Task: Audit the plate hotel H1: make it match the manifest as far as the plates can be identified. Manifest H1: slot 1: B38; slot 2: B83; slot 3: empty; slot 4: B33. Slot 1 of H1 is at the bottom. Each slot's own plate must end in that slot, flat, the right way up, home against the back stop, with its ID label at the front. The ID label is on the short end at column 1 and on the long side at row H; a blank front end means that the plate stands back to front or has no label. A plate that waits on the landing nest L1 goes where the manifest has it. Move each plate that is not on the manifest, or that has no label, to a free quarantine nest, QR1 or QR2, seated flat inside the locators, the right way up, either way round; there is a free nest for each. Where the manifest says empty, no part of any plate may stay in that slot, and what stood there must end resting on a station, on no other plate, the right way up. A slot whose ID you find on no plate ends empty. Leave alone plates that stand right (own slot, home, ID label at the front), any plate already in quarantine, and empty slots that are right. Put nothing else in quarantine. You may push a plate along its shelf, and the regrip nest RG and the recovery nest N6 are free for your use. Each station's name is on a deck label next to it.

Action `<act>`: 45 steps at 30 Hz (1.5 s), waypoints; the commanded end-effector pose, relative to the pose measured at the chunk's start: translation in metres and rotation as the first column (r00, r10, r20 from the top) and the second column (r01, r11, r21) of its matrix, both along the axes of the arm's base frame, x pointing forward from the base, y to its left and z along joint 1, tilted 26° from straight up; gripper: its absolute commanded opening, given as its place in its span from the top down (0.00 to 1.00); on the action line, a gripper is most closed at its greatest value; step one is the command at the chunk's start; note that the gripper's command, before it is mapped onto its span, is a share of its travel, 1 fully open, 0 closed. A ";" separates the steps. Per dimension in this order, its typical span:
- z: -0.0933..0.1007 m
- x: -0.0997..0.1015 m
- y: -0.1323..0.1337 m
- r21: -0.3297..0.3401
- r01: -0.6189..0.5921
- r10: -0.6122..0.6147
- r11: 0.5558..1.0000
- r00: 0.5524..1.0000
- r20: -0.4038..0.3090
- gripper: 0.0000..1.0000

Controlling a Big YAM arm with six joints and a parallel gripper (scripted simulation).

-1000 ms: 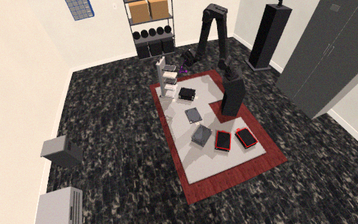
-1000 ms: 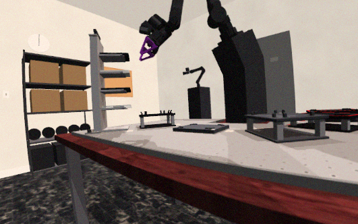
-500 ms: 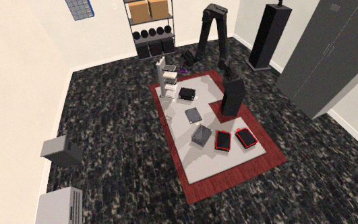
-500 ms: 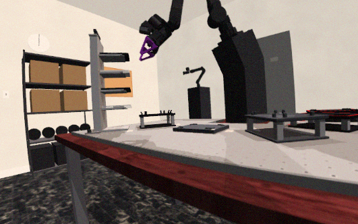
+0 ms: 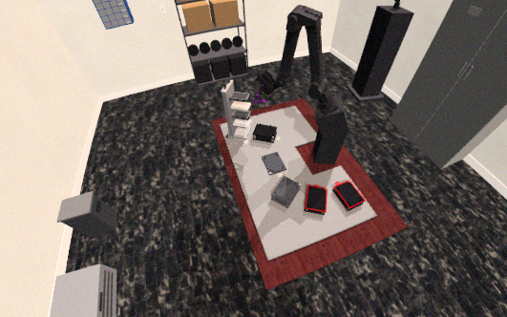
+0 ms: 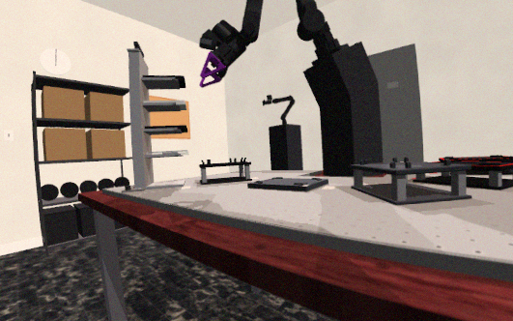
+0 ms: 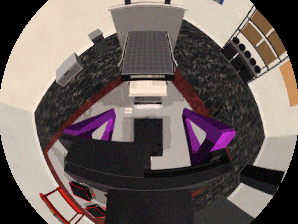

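The plate hotel H1 [image 6: 141,121] stands at the far left corner of the deck, with four shelves facing right. Its top slot holds a dark plate [image 6: 164,81], and the lower shelves [image 6: 166,130] show dark and pale edges. No label is readable. My gripper [image 6: 210,72] has purple fingers and is open and empty. It hangs in the air just in front of the top slot, apart from it. In the wrist view the fingers spread wide, with the hotel's top plate [image 7: 148,52] ahead. The overhead view also shows the hotel [image 5: 231,112] and the gripper [image 5: 259,98].
A black raised nest [image 5: 264,132] stands next to the hotel. A flat grey nest [image 5: 274,162] and a raised grey nest [image 5: 285,191] follow down the deck. Two red-edged quarantine nests [image 5: 315,199] [image 5: 348,195] lie at the near right. The arm's black pedestal [image 5: 329,131] stands on the right.
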State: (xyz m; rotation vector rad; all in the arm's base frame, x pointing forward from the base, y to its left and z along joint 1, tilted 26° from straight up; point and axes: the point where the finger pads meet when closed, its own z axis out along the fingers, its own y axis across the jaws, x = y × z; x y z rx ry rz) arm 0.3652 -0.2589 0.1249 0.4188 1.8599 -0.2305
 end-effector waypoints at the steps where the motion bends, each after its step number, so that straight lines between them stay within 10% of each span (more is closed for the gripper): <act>1: 0.010 0.005 -0.003 -0.018 -0.002 0.002 1.000 1.000 0.021 0.00; 20: -0.004 -0.023 0.007 -0.029 0.005 -0.004 1.000 1.000 0.021 0.00; 45: -0.037 0.001 0.006 -0.012 -0.009 0.009 1.000 1.000 0.024 0.00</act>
